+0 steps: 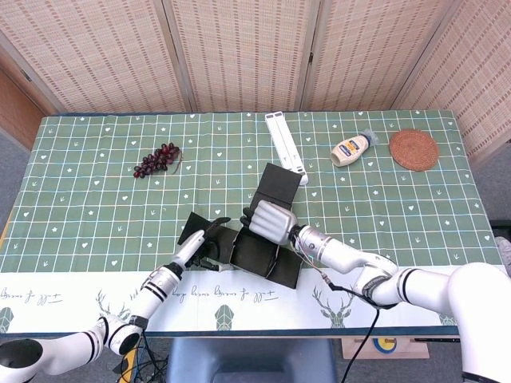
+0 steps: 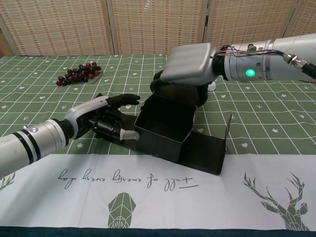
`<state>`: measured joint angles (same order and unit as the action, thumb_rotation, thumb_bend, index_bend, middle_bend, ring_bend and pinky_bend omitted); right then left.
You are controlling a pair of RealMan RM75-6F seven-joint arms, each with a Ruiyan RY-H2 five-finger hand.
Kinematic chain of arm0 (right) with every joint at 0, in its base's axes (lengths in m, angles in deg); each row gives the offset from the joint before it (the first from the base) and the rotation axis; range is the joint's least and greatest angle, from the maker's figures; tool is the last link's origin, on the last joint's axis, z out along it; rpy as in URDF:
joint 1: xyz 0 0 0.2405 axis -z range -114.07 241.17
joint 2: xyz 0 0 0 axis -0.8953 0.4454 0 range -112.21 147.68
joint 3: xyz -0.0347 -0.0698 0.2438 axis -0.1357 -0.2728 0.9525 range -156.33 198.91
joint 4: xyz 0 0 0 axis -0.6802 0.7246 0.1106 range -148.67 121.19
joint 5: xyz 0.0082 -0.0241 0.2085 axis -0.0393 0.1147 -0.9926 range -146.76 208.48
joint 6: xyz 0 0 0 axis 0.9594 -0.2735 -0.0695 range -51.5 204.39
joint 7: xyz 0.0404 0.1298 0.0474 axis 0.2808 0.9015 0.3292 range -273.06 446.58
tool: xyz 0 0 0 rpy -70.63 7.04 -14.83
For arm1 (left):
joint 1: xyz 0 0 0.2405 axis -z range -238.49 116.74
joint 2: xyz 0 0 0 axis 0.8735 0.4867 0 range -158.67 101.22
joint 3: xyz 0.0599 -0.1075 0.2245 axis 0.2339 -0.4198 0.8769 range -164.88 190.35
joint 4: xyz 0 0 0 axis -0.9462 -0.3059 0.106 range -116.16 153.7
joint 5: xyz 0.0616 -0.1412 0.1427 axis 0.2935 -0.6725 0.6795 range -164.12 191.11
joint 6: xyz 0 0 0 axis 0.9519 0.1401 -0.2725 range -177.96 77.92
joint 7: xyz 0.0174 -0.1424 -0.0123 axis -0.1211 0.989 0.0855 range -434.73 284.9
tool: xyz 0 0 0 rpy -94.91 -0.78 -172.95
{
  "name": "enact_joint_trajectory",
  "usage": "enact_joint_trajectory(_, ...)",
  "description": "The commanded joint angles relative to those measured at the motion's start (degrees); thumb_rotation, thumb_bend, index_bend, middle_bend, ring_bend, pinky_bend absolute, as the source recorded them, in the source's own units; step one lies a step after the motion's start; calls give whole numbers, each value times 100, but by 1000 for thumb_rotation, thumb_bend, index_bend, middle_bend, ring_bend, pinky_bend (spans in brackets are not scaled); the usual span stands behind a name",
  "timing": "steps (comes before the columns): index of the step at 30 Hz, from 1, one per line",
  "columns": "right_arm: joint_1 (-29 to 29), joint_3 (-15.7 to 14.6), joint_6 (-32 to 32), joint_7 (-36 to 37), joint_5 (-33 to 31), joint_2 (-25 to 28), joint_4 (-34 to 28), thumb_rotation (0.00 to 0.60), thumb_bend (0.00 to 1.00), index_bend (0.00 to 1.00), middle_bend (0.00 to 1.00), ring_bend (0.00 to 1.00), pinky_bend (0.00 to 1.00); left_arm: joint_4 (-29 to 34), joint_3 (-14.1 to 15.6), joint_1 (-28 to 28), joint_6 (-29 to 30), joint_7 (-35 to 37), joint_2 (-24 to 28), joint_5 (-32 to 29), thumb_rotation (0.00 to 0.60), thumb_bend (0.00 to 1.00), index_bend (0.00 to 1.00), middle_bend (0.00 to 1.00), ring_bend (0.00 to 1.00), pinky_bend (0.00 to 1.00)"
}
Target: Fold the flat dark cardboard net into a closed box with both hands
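Observation:
The dark cardboard net (image 1: 254, 249) (image 2: 165, 126) is partly folded into an open-topped box near the table's front edge. Its back panel (image 1: 277, 186) stands up behind it, and a long flap (image 2: 205, 152) lies flat to the right with a small tab raised at its end. My left hand (image 1: 205, 238) (image 2: 106, 117) is over the left side flap, which lies flat out to the left of the box, fingers stretched out, thumb touching the wall. My right hand (image 1: 270, 220) (image 2: 190, 66) sits over the box's rear wall, its dark fingers curled down around that wall's top edge.
A bunch of dark grapes (image 1: 156, 159) (image 2: 79, 73) lies at the back left. Behind the box lie a white folded strip (image 1: 285, 145), a mayonnaise bottle (image 1: 351, 149) and a round woven coaster (image 1: 413, 149). The white cloth border (image 2: 148, 182) runs along the front edge.

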<state>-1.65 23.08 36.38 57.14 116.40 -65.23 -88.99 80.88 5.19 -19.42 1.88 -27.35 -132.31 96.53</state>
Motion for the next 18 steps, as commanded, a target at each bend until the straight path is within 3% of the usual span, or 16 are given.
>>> enact_joint_trajectory(1, 0, -13, -22, 45, 79, -10, 63, 600, 228, 409, 439, 802, 1000, -15, 7, 28, -12, 22, -19, 19, 600, 112, 89, 76, 595, 898)
enact_joint_trajectory(18, -100, -10, -141, 413, 540, -231, 511, 600, 228, 409, 440, 802, 1000, -116, 30, 277, -232, 511, -97, 83, 600, 112, 130, 76, 599, 898)
